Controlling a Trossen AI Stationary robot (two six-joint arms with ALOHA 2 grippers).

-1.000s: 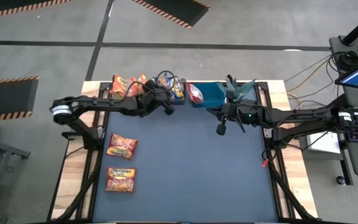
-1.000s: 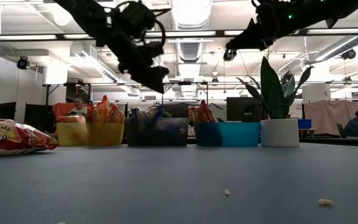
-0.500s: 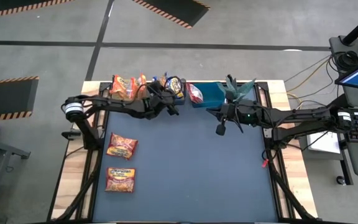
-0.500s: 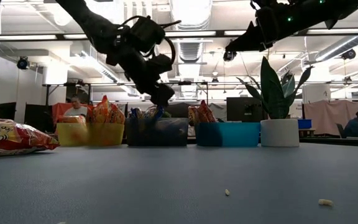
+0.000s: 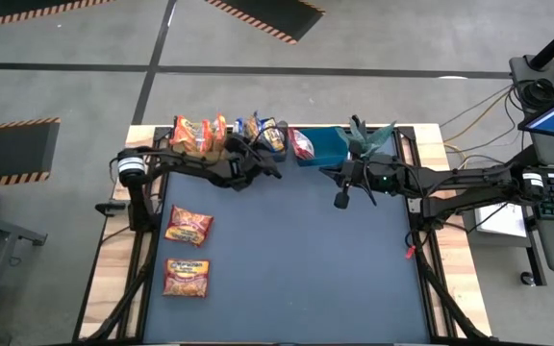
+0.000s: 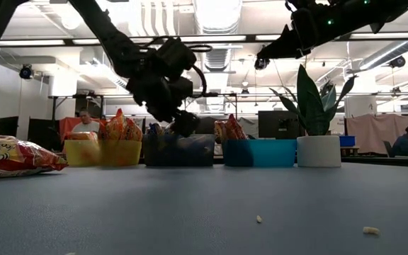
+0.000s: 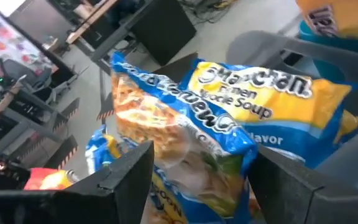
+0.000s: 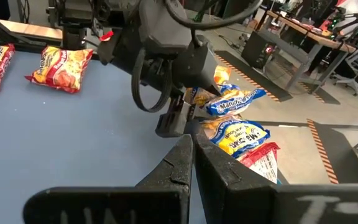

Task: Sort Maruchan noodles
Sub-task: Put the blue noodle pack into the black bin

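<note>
- The left gripper (image 5: 269, 169) hung at the far edge of the table (image 5: 287, 259), right over the grey bin (image 6: 179, 150), its fingers (image 7: 126, 171) spread apart with nothing clamped between them.
- In the left wrist view a yellow-and-blue packet (image 7: 229, 118) lay just past those spread fingers, inside the grey bin, on top of other packets of the same kind.
- The right gripper (image 5: 340, 200) hovered above the table near the blue bin (image 5: 330, 146), fingers pressed together and empty.
- Three bins stood in a row along the far edge: the yellow bin (image 6: 99, 152) on the left, the grey bin in the middle, the blue bin on the right.
- Orange packets (image 5: 198, 135) stood upright in the yellow bin.
- A red packet (image 5: 302, 145) lay in the blue bin.
- Two more orange packets lay flat on the left part of the table, well apart from the bins: one (image 5: 189, 227) nearer the bins, the other (image 5: 187, 277) just beside it toward the near edge.
- A potted plant (image 6: 318, 120) stood just beside the blue bin at the right end of the row.
- A few small crumbs (image 6: 259, 219) lay on the table near the low camera.
- A person (image 6: 87, 123) sat in the room behind the yellow bin.
</note>
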